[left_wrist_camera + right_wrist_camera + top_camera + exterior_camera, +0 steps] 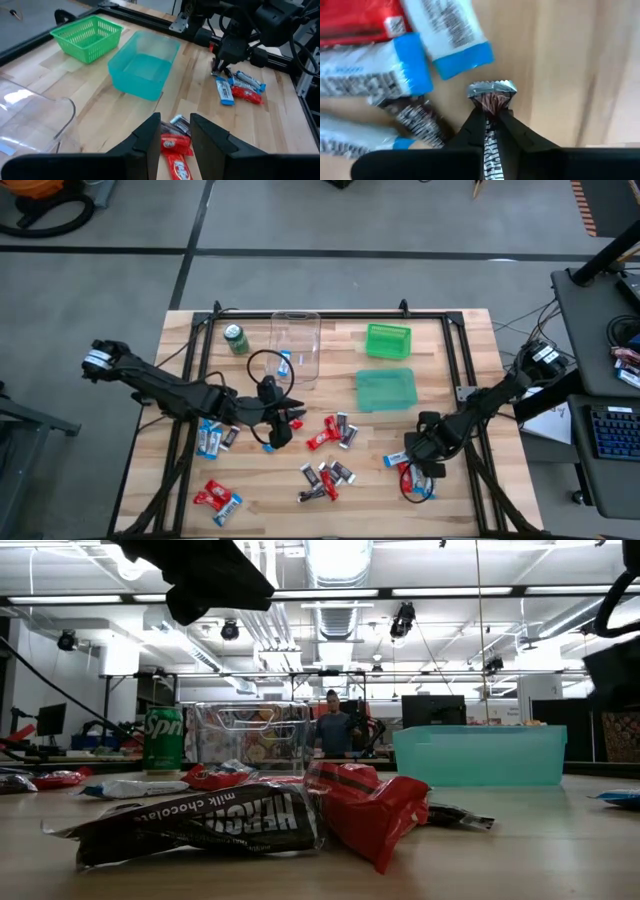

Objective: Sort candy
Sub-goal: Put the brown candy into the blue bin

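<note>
Wrapped candy bars lie scattered flat on the wooden table (pixel 470 360): a red and black pair (pixel 330 432), a mixed heap (pixel 322 480), red and blue ones (pixel 217 498) and blue ones (pixel 213 435). My right gripper (pixel 420 462) points down at the near right, among blue-and-white (pixel 450 30) and red (pixel 355 20) bars, shut on a black-and-silver bar (pixel 491 97). My left gripper (pixel 175 135) hovers open above the table's middle, nothing between its fingers, with red bars (pixel 175 150) on the table beyond them. My right gripper pinches the black-and-silver bar between its two fingers, just behind the bar's crimped end (pixel 491 91), which sticks out past the fingertips. The fingers come from above, pointing down, and the bar runs along them. Whether that end touches the table I cannot tell.
A teal bin (pixel 386 390) and a green basket (pixel 388 340) stand at the far right of centre. A clear container (pixel 295 345) and a green soda can (pixel 236 338) stand at the far left. A black frame (pixel 330 313) rims the table. A person stands far behind in the room (pixel 331 730).
</note>
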